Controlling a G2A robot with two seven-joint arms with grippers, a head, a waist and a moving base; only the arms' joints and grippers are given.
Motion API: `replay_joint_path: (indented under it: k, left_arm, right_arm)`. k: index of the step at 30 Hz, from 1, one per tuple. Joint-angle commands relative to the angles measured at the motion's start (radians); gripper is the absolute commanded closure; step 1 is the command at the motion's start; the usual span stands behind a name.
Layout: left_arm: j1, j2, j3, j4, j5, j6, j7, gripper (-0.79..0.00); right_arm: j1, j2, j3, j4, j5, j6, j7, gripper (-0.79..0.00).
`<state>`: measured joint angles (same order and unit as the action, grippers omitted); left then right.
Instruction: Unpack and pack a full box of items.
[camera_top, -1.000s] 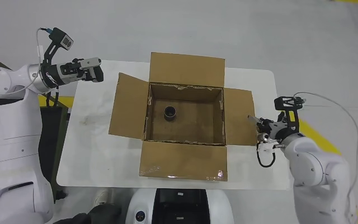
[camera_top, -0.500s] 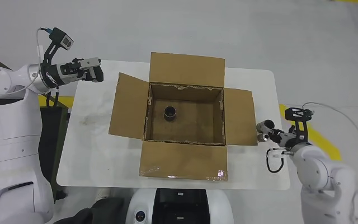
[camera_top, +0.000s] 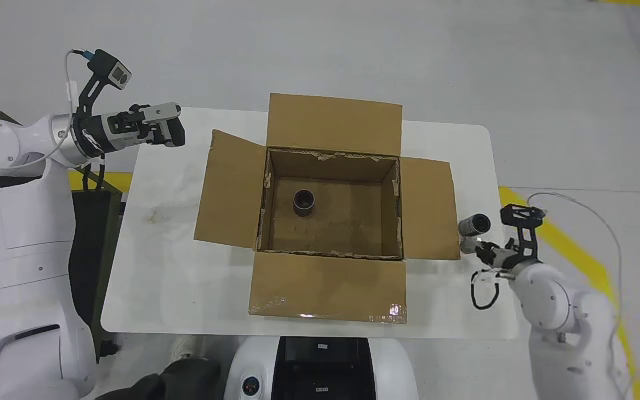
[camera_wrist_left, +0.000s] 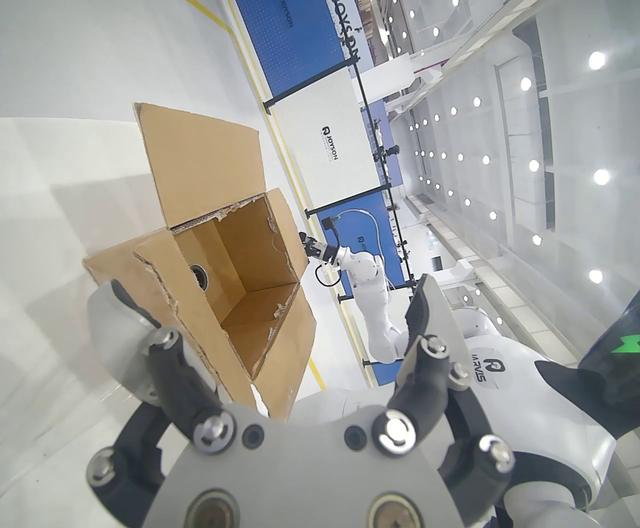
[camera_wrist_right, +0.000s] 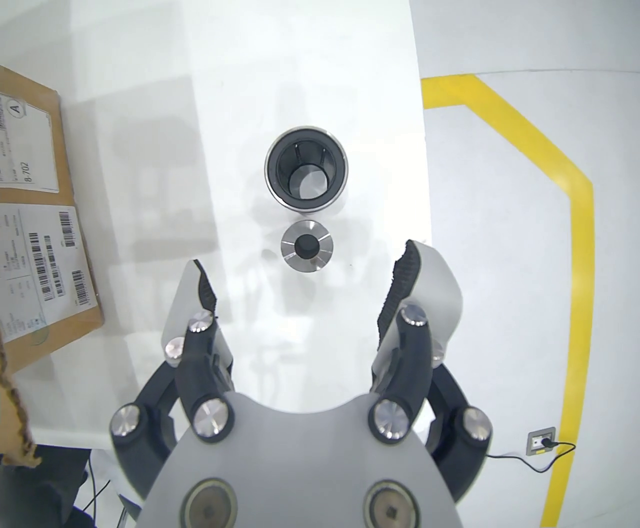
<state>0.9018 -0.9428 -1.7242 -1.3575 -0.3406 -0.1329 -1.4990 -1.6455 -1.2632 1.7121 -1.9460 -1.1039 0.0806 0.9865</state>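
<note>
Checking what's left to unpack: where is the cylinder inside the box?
In the top view, the cylinder sits alone on the floor of the box, near its left wall.

A factory hall: ceiling lights (camera_wrist_left: 602, 176), yellow floor line (camera_wrist_right: 580, 250).

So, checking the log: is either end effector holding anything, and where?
Nothing held: left end effector and right end effector are open and empty.

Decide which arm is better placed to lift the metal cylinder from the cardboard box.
Probably left: the metal cylinder stands in the left half of the cardboard box, nearer the open left claw; the right claw hovers beyond the opposite flap.
</note>
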Motion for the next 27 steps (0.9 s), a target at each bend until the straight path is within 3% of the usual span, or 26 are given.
replay_joint_path:
  k: [1, 12, 21, 27]
  left_arm:
    - [0.000, 0.000, 0.000, 0.000, 0.000, 0.000, 0.000, -0.785]
    - [0.000, 0.000, 0.000, 0.000, 0.000, 0.000, 0.000, -0.785]
    - [0.000, 0.000, 0.000, 0.000, 0.000, 0.000, 0.000, -0.785]
    - [0.000, 0.000, 0.000, 0.000, 0.000, 0.000, 0.000, -0.785]
  right_arm:
    - [0.011, 0.000, -0.006, 0.022, 0.005, -0.003, -0.006, -0.656]
    - [0.067, 0.007, -0.015, 0.151, 0.028, -0.015, -0.010, -0.631]
    - [0.089, 0.010, -0.023, 0.192, 0.054, -0.017, -0.027, -0.551]
    - [0.107, 0.012, -0.048, 0.211, 0.041, -0.011, -0.029, -0.551]
